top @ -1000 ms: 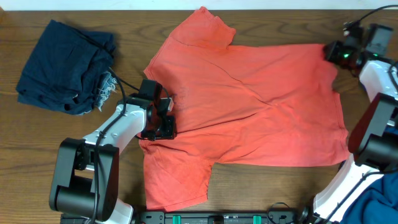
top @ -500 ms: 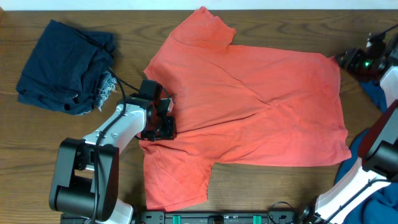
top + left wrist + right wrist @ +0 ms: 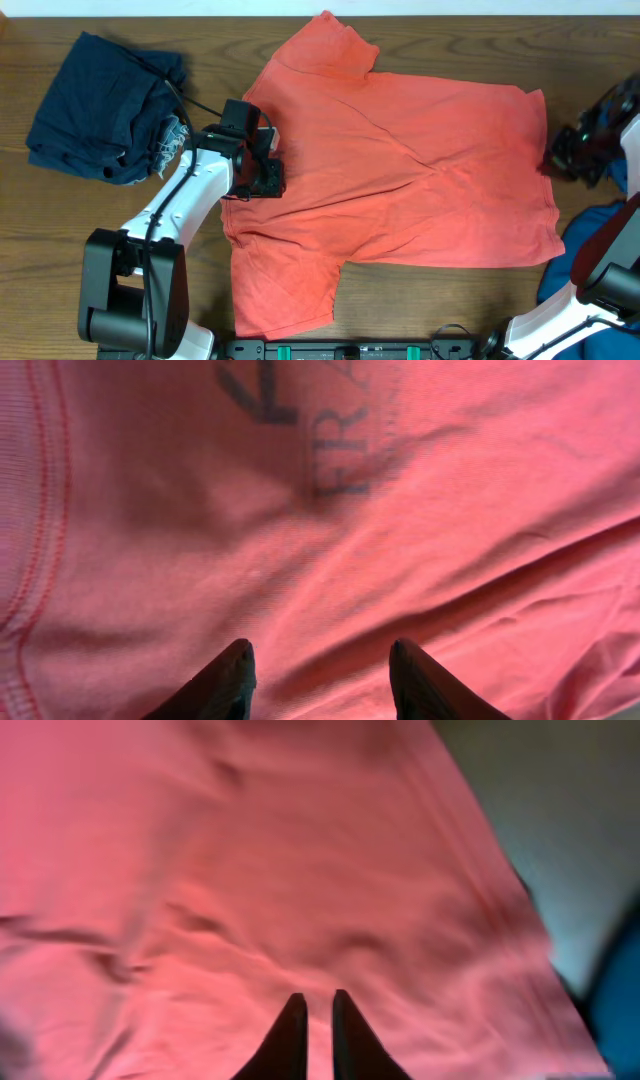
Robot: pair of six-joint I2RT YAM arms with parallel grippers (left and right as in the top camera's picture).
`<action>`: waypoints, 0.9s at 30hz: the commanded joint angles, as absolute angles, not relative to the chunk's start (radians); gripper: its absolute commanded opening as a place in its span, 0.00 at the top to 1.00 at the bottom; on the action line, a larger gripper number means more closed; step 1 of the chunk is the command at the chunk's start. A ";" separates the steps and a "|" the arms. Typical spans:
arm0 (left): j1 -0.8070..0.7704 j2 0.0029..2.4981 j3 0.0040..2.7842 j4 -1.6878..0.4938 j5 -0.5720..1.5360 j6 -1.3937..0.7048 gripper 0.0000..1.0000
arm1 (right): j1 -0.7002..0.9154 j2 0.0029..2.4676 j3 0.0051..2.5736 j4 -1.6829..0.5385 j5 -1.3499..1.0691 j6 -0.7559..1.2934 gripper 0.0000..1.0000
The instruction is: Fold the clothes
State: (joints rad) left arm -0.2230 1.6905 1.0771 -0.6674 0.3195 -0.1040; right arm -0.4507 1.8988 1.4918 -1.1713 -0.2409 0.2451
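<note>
The left gripper (image 3: 320, 652) is holding its jaws apart and released, the two dark fingertips (image 3: 238, 660) hanging just over flat cloth with nothing pinched between them; whether they are touching the fabric cannot be told. Directly under and between these jaws the coral-red T-shirt (image 3: 400, 170) is lying, and just ahead of them its lettering (image 3: 335, 455) is showing dimly, as if through the cloth. Off to the left of the jaws in the wrist view a double-stitched seam (image 3: 45, 510) is running along the fabric. Seen from overhead, this gripper is hovering over the left part of the shirt, inside its edge, between the two sleeves. Beyond it to the left, off the shirt, a heap of dark blue clothes (image 3: 105, 105) is sitting on the wooden table (image 3: 450, 310), near but apart from the red cloth. The right gripper (image 3: 314, 1000) is keeping its jaws drawn almost together, only a thin slit showing between them, and grasping nothing. Ahead of and below these jaws the shirt's rumpled fabric is spreading out, its edge running off diagonally to their right, with bare table beyond it. In the overhead view this gripper is hanging just beside the shirt's right edge, with its fingertips just over the cloth's edge. A blue cloth (image 3: 600, 230) is lying below it in that view, near the right arm's base, just beside the shirt's lower right corner. The shirt itself is lying spread flat across the middle of the table between the two grippers, one sleeve pointing to the far edge and the other to the near edge.
</note>
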 commanded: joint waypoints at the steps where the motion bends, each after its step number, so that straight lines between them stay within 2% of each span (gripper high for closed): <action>1: -0.224 1.679 1.085 -0.672 0.286 -0.097 0.54 | -0.467 1.911 1.381 -1.172 -0.089 0.323 0.94; 6: -0.224 1.679 1.085 -0.685 0.286 -0.091 0.54 | -0.532 1.911 1.239 -1.075 -0.054 0.364 0.90; 11: -0.224 1.679 1.085 -0.707 0.281 -0.074 0.53 | -0.607 1.911 1.137 -1.019 -0.043 0.415 0.92; 15: -0.224 1.679 1.085 -0.708 0.275 -0.074 0.53 | -0.682 1.909 1.144 -1.039 0.134 0.495 0.98; 20: -0.224 1.679 1.085 -0.691 0.275 -0.071 0.49 | -0.756 1.884 1.224 -1.124 0.234 0.546 0.99; 24: -0.224 1.679 1.085 -0.651 0.275 -0.071 0.45 | -0.759 1.826 1.295 -1.160 0.214 0.525 0.97; 27: -0.224 1.680 1.084 -0.613 0.274 -0.071 0.43 | -0.738 1.767 1.329 -1.134 0.021 0.374 0.88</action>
